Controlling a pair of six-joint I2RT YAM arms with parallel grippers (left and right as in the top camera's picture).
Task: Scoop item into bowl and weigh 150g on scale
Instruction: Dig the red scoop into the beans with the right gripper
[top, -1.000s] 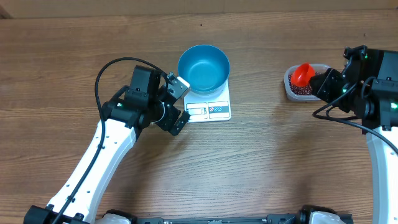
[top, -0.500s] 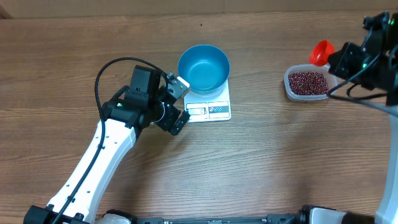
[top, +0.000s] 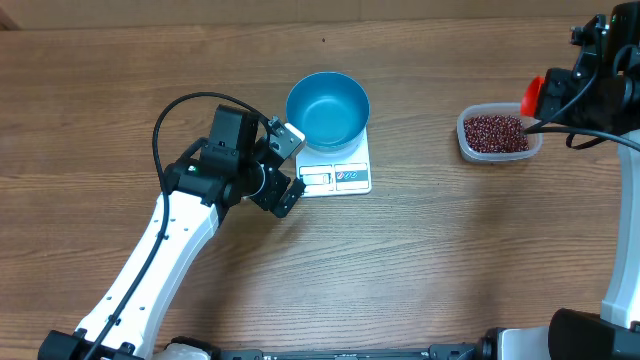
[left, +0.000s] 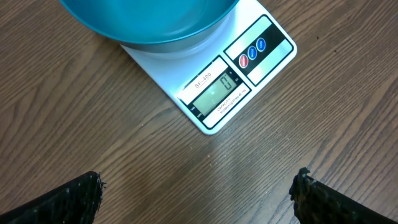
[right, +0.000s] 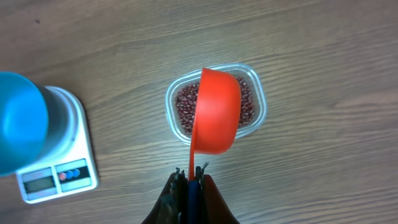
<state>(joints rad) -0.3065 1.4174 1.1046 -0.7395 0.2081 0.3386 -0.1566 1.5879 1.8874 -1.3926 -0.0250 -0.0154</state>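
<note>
As I look from my near edge outward, the wooden counter (top: 420, 260) lies bare in front of me. My left arm reaches in from the near left. My left end effector (top: 289, 167) hangs just left of the scale (top: 340, 178), its two fingers spread as wide as they go and holding nothing. From my left wrist, only the dark fingertips (left: 74, 199) show, at the lower corners above the wood.

The scale is a flat white rectangle near the middle of the counter. Its display window and button panel run along its near edge, and the display shows a single digit that looks like a zero.

The blue bowl (top: 327, 108) sits on the far part of the scale, and its smooth blue inside is plainly visible.

Well to the right, at about the same depth, stands a clear tub (top: 463, 140) filled with the dark red-brown beans (top: 493, 132). All the beans I can see are in this tub.

My right end effector (right: 189, 177) is at the far right, its fingers pinched tight on the handle of an orange-red scoop (right: 216, 112). The scoop is held above the tub, clear of the beans. It is tilted so that I see its outer shell, and I cannot tell whether it holds any beans.
</note>
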